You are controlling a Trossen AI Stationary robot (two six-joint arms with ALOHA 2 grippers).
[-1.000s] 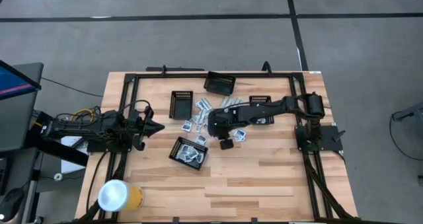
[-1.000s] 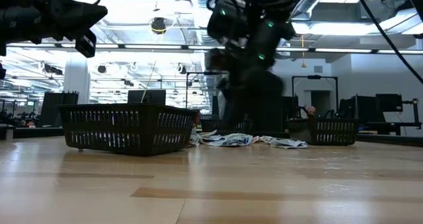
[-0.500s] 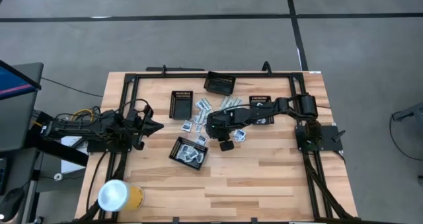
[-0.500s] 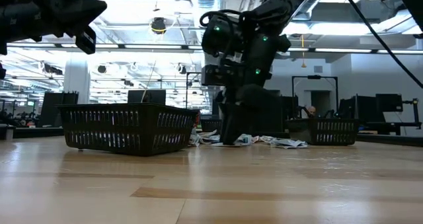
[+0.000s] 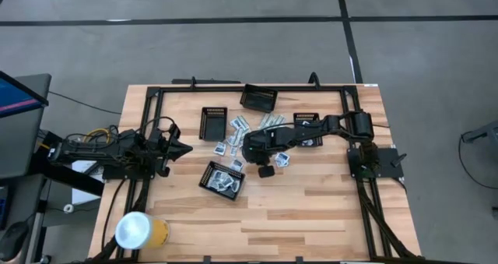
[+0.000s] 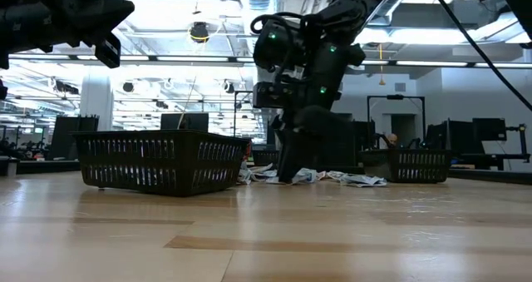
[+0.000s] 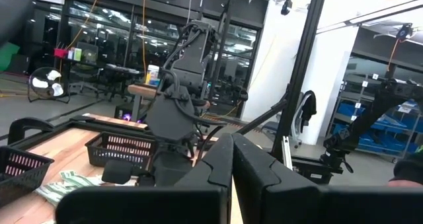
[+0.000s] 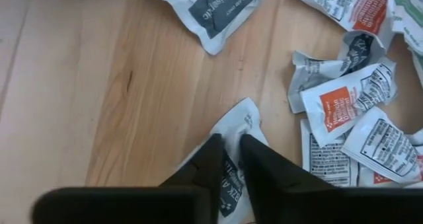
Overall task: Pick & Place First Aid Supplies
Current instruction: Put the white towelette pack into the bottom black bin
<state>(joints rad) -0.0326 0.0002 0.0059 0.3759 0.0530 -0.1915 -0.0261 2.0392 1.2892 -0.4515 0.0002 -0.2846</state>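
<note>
Right wrist view: right claw (image 8: 227,159) nipped on crumpled sachet (image 8: 232,154), long axis along fingers.

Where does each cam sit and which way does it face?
High: overhead, straight down on the table; both arms, trays, packet pile.
Low: table height, level into the room; right arm down on the pile, near tray, left arm top left.
Left wrist: on the parked left arm, looking across at the right arm; own shut left gripper in front.
Right wrist: on the right arm, down at the wood; right gripper pinching a white packet.
Shared: high, low and right wrist all show the pile.
</note>
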